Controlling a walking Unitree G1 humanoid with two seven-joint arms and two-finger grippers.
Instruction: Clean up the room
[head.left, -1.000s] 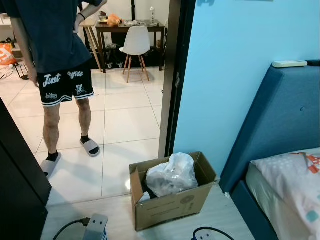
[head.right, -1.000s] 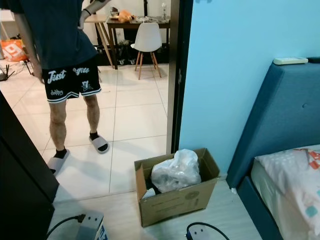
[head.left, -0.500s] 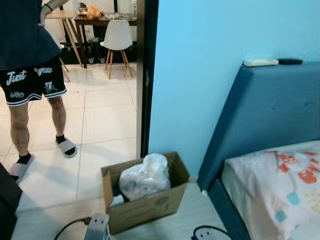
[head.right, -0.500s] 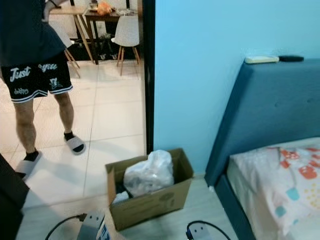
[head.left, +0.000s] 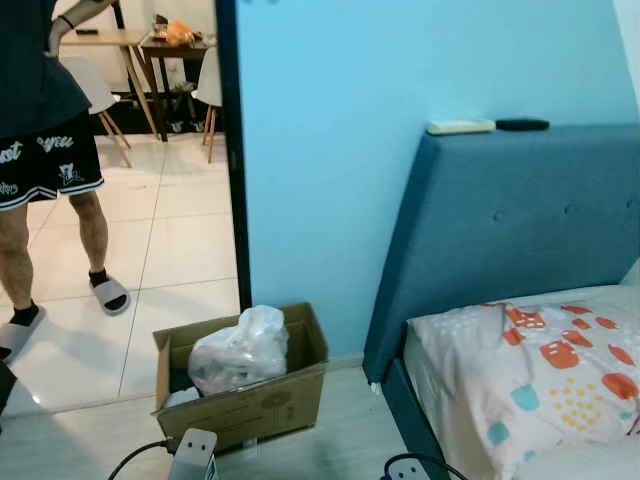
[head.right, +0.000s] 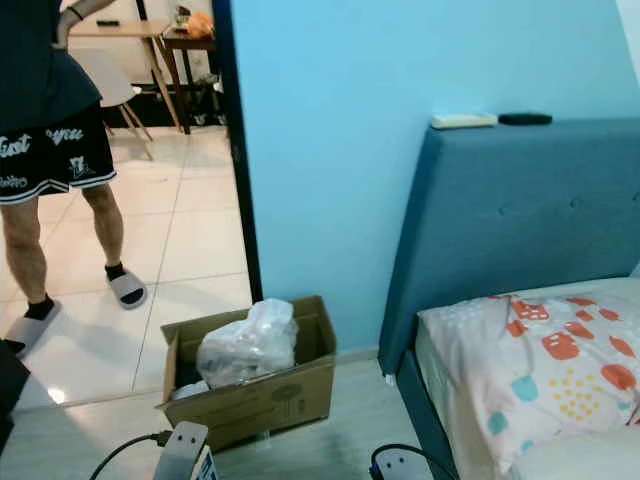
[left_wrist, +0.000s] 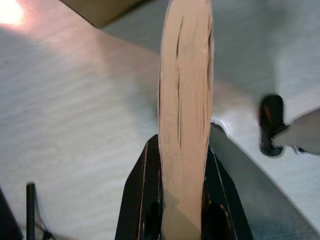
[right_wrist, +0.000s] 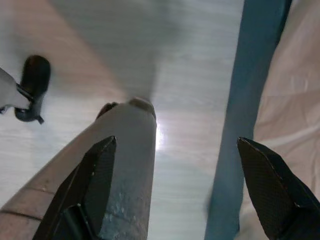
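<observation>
Open brown cardboard box (head.left: 245, 392) on the pale wood-look floor (head.left: 340, 440), just beside the light blue wall (head.left: 400, 60) and the dark door frame (head.left: 232, 150); inside the box a crumpled clear plastic bag (head.left: 240, 348) reaching above the rim. To the right, a bed with a tall dark blue padded headboard (head.left: 520, 210) and a white sheet printed with red, orange and teal shapes (head.left: 540, 360). On top of the headboard, a white remote control (head.left: 460, 127) and a black remote control (head.left: 522, 124), lying end to end.

Beyond the doorway, a person in black printed shorts (head.left: 45, 170), black socks and grey slippers (head.left: 108, 295), standing on the white tiled floor (head.left: 170, 250); further back a dark wooden table (head.left: 180, 50).

In the left wrist view, left gripper (left_wrist: 181, 220) closed tight on a thin tan flat piece, like cardboard seen edge-on (left_wrist: 185, 120), held above the floor. In the right wrist view, right gripper (right_wrist: 185, 190) with the fingers (right_wrist: 272, 185) spread wide apart and nothing between them, above the floor next to the blue bed frame (right_wrist: 250, 100).
</observation>
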